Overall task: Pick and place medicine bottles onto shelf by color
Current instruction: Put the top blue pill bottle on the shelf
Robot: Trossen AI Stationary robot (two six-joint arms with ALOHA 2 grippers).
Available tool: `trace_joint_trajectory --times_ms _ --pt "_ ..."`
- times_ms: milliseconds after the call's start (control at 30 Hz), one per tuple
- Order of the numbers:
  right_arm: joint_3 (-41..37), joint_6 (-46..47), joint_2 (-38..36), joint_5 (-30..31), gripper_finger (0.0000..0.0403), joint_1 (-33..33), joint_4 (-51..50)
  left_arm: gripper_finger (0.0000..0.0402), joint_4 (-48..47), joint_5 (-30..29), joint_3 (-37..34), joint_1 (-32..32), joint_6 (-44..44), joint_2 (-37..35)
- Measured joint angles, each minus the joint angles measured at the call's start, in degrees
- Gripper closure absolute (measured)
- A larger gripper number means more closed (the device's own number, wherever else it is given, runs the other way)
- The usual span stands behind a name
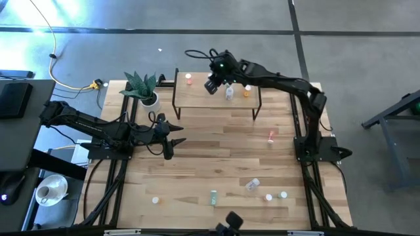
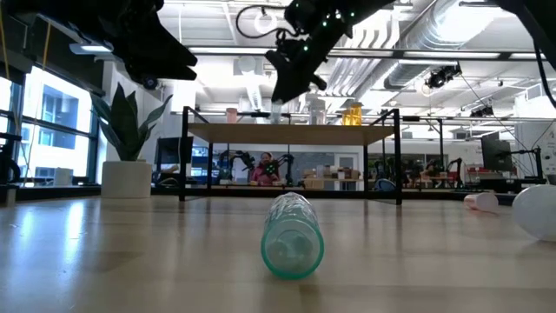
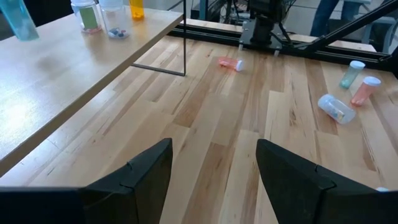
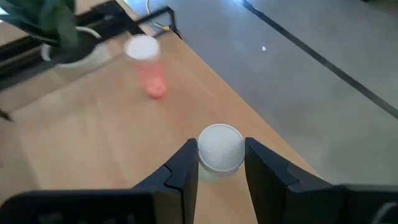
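Observation:
The shelf [image 1: 203,98] stands at the table's far side. Its board carries a pink bottle [image 1: 189,78], a clear one [image 1: 229,93] and an orange one [image 1: 247,90]. My right gripper [image 1: 211,85] is above the board between the pink and clear bottles, shut on a white-capped bottle [image 4: 219,147]. The body of that bottle looks blue-green in the left wrist view [image 3: 18,18]. Over the table's left half my left gripper [image 1: 174,137] waits, open and with nothing between its fingers. My right gripper pinches the bottle at its white cap [image 4: 202,152], one finger on each side. The fingers slant down toward the shelf's left end. The bottle stays upright below them over the board [image 4: 93,137]. Whether its base touches the board cannot be told.
More bottles sit on the table: a green one lying near the front edge [image 1: 214,196], a clear one lying beside it [image 1: 252,185], a pink one at the right [image 1: 271,136], and small ones [image 1: 269,196] [image 1: 155,200]. A potted plant [image 1: 144,88] stands left of the shelf.

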Motion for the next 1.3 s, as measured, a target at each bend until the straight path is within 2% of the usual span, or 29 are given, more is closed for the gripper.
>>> trace_joint_trajectory --times_ms 767,1300 --pt "0.00 -2.01 0.86 2.22 0.0305 -0.15 -3.47 0.0179 0.02 -0.01 0.00 -0.01 1.33 -0.01" --pt "0.00 -2.01 0.86 2.19 0.0263 -0.02 -3.76 0.0179 0.00 -0.01 0.00 0.01 1.46 -0.01"
